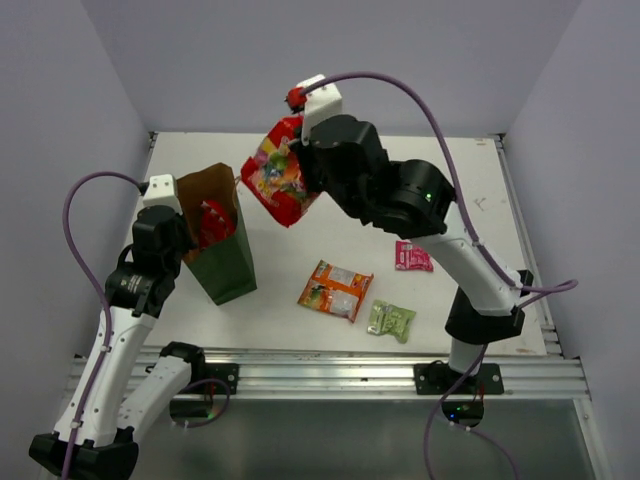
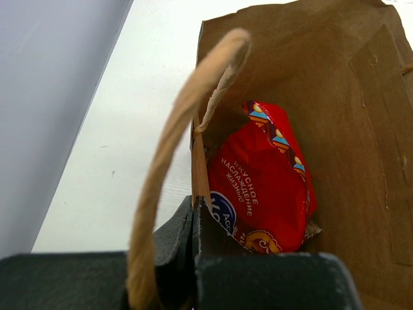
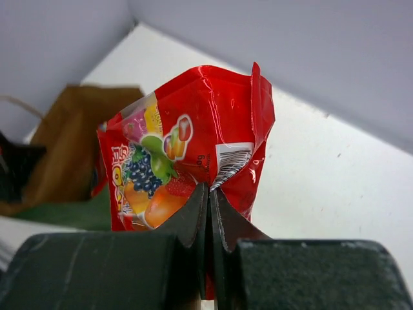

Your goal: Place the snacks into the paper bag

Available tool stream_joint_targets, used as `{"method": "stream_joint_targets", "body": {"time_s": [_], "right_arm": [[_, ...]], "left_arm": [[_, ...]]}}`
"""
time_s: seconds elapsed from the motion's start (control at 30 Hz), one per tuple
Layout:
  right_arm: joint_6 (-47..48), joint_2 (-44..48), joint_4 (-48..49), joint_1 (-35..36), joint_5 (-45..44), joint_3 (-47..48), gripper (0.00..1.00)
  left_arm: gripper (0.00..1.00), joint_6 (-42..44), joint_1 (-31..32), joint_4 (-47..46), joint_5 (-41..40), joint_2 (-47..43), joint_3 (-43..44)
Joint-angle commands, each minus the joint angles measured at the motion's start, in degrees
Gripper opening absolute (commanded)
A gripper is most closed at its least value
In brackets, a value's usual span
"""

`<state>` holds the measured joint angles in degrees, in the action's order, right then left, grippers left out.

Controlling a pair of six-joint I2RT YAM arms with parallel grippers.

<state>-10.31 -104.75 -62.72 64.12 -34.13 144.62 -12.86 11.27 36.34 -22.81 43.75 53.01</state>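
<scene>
The dark green paper bag [image 1: 228, 268] stands upright at the left, its brown inside [image 2: 348, 97] showing. One red packet [image 2: 264, 194] lies inside it. My left gripper [image 2: 195, 210] is shut on the bag's left wall, beside the loop handle [image 2: 174, 142]. My right gripper [image 3: 210, 194] is shut on a large red packet with fruit print [image 3: 187, 155], which hangs in the air [image 1: 278, 175] just right of the bag's mouth and above it. On the table lie an orange-white packet [image 1: 335, 290], a small pale green packet [image 1: 391, 320] and a small pink packet [image 1: 412, 256].
Grey walls close the table [image 1: 450, 180] in on three sides. A metal rail [image 1: 330, 375] runs along the near edge by the arm bases. Purple cables loop above both arms.
</scene>
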Motion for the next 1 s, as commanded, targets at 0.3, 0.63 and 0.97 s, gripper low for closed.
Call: {"method": "stream_joint_targets", "body": {"time_s": [0.3,0.63,0.97], "right_arm": [[25.5,-10.3,36.7,1.4,-11.5,10.4,0.00],[26.1,-9.4,45.5,2.9,-6.4,6.9,0.00],[28.1,-13.7,61.9,5.4,-3.4,7.3,0.00]], "left_arm": [[0.00,-1.7,-0.5,-1.0,0.6,0.6,-0.4],[0.00,-3.1,-0.5,-0.7,1.6,1.0,-0.3],[0.00,-4.1,-0.5,-0.1,1.5,0.7,-0.3]]}}
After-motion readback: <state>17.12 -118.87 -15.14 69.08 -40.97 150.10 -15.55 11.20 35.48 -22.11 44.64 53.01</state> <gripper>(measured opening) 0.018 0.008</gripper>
